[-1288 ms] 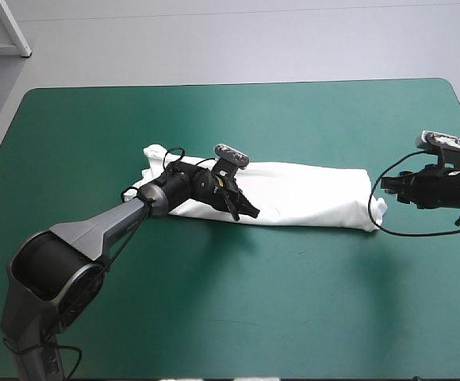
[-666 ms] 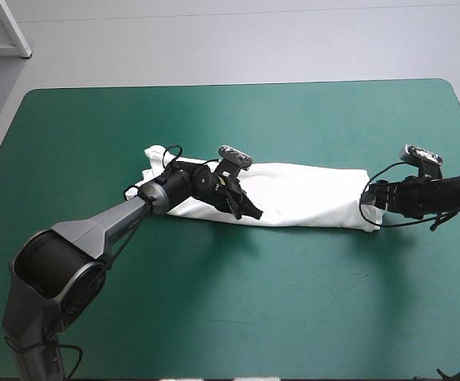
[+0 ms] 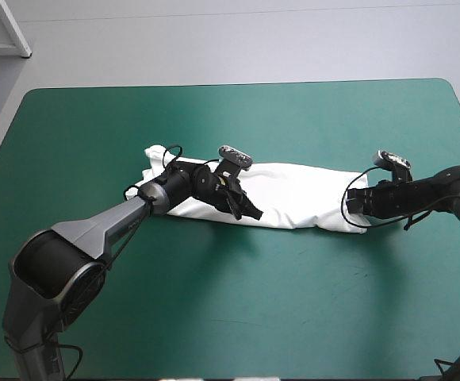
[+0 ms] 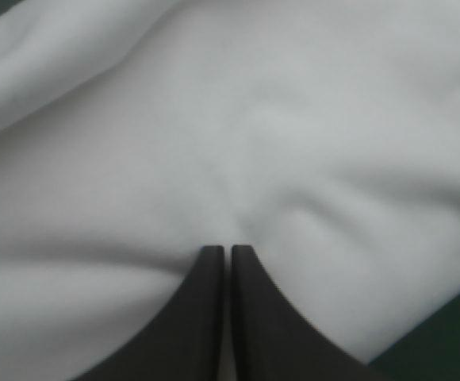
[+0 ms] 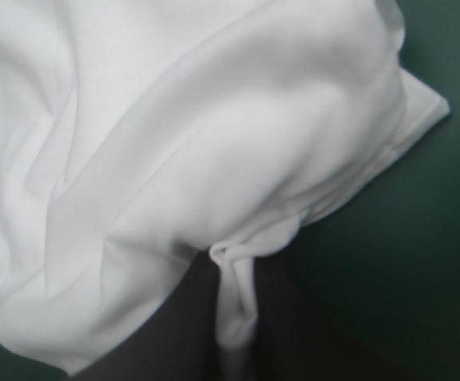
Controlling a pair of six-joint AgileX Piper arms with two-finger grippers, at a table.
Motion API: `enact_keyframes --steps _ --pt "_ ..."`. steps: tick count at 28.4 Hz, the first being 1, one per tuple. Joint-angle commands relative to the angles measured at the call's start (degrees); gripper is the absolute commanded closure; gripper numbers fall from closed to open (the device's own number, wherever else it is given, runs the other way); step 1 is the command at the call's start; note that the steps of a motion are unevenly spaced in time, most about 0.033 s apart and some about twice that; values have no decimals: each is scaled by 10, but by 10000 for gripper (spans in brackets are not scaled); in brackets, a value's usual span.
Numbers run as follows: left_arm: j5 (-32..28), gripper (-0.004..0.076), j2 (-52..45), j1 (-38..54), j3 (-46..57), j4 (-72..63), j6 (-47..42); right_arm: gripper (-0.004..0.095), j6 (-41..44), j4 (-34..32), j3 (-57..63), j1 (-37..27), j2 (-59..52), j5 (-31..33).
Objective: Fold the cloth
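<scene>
Right gripper (image 3: 360, 203): shifted left since earlier, drawing the T-shirt (image 3: 301, 198) end inward; fingers clamped on a pinch of cloth. T-shirt: folded band, long axis left-right, mid-table on teal-green cover (image 3: 214, 127). Left gripper (image 3: 250, 211): all but together, empty over the cloth. Fold likely runs leftward.

Table (image 3: 214, 317) under a teal-green cover (image 3: 238, 127), far corners rounded

Teal-green table (image 3: 293, 317) — pale grey floor (image 3: 254, 40) beyond far edge, white frame (image 3: 13, 32) at far left.
</scene>
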Motion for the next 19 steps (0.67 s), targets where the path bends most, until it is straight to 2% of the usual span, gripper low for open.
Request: enact_keyframes --steps 1,5,11,15,19 --pt "20 697 -25 -4 -10 -12 -2 907 -6 -12 -14 3 -14 4" --pt "15 697 -33 -4 -12 -12 -2 907 1 -4 -62 4 -42 -1" --pt "25 697 -54 12 -35 -11 -2 907 13 9 -131 17 -75 46" --pt "60 699 -89 54 -85 -11 -2 907 30 8 -178 56 -77 71" --pt "101 702 -140 110 -138 -3 -2 907 51 -3 -221 118 -77 54"
